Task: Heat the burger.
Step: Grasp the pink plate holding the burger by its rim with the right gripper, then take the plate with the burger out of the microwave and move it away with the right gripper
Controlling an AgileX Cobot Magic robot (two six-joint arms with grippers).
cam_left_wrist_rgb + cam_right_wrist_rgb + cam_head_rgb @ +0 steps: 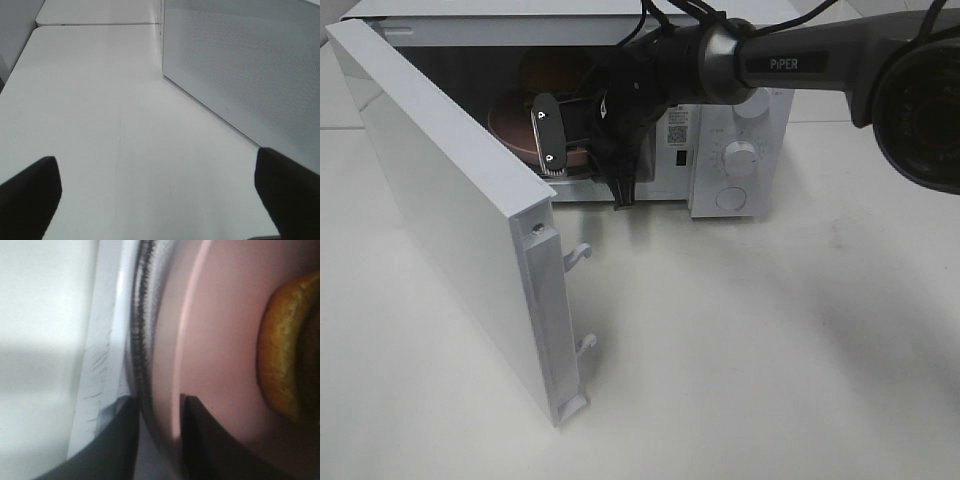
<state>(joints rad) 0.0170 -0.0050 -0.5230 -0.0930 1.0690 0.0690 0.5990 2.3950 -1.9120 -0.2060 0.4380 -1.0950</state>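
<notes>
The burger shows as a brown dome inside the open microwave, on the pink plate. In the right wrist view its golden bun sits on the pink plate. My right gripper reaches into the microwave's cavity. In the right wrist view this gripper is shut on the plate's rim, one finger on each side. My left gripper is open and empty over the white table, beside the microwave door; it is out of the exterior view.
The microwave door swings wide open toward the front left; its mesh face fills the left wrist view's side. Control knobs are on the microwave's right panel. The white table spreads in front.
</notes>
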